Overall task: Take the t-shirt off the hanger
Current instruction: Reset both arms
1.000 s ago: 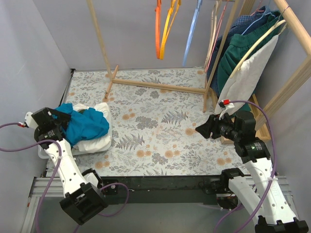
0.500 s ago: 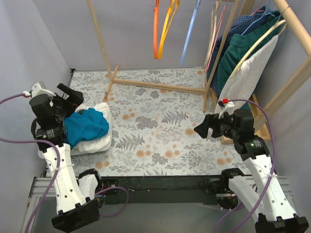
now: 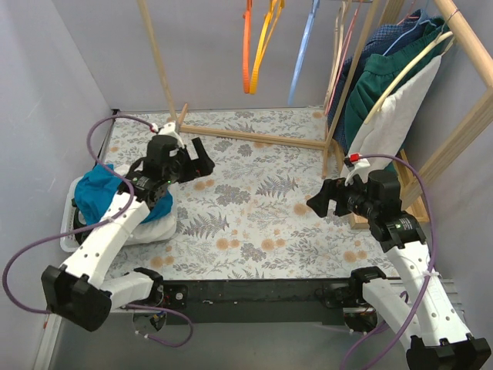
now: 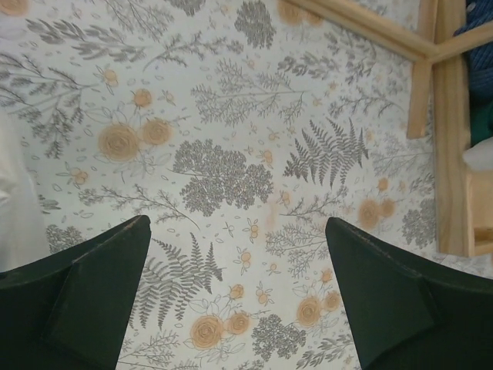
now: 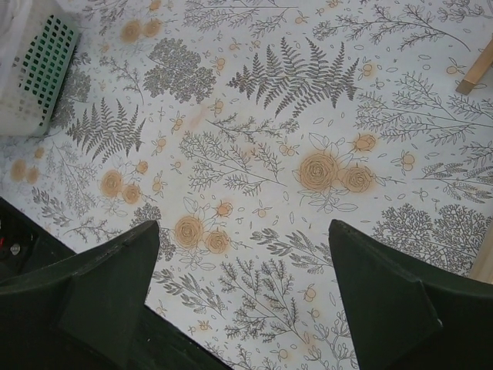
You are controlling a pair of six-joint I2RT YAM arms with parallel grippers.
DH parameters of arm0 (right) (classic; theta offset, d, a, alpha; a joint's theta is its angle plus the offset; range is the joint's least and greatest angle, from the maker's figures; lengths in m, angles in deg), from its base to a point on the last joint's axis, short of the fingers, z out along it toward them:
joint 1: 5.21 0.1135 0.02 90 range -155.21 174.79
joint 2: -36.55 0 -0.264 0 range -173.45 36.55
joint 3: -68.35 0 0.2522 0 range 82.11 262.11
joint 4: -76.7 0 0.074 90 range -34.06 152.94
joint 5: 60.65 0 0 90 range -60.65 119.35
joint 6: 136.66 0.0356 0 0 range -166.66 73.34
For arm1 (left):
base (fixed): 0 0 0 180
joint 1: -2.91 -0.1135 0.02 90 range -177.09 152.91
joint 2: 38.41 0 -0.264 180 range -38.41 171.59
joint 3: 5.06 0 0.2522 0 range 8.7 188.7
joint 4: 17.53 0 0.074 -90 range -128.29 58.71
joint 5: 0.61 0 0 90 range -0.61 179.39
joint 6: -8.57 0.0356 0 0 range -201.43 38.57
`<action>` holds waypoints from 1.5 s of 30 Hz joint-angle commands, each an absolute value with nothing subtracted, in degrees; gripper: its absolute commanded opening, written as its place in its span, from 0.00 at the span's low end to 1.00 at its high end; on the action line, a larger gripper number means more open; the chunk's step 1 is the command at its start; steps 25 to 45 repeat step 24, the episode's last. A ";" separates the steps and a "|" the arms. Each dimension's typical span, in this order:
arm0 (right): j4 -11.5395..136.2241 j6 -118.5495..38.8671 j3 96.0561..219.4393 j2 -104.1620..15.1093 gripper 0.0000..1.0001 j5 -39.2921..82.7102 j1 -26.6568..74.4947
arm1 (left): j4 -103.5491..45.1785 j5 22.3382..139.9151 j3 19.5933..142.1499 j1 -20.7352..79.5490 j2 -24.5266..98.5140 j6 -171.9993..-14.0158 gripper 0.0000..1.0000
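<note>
A floral tablecloth (image 3: 254,216) of grey ferns and orange blooms covers the table, closed in by plain lavender walls (image 3: 46,92). At the far left a white laundry basket (image 5: 31,92) with green mesh holds a blue t-shirt (image 3: 94,189) bundled on white cloth, off any hanger; the left arm crosses it and hides most of the basket. The left gripper (image 4: 237,231) hangs over bare cloth with its jaws spread wide and nothing between them. Behind it runs the wooden rack (image 3: 254,137), with an orange hanger (image 3: 248,54) and a blue hanger (image 3: 304,54) dangling bare, their hooks cut off by the top edge. The right gripper (image 5: 245,225) is likewise spread and empty above the cloth. At the far right a white garment (image 3: 393,116), a green garment (image 3: 377,77) and a navy garment (image 3: 389,35) hang bunched together; their cut is hard to make out, and the white one's lower end is hidden behind the right arm.
</note>
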State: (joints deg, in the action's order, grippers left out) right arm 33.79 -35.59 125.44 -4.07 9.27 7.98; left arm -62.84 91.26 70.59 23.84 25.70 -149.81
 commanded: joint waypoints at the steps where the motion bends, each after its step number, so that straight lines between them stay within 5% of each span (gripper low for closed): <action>1: 37.01 -34.79 123.78 -2.91 0.98 8.78 9.12 | -59.51 99.22 68.74 30.32 28.20 -153.05 0.98; 10: 35.78 -36.02 122.45 -0.80 0.98 11.68 9.29 | -58.71 105.99 66.36 33.67 28.74 -155.08 0.98; 45: 35.69 -38.04 123.34 -0.53 0.98 13.35 9.29 | -49.94 100.48 61.62 33.93 24.17 -149.56 0.98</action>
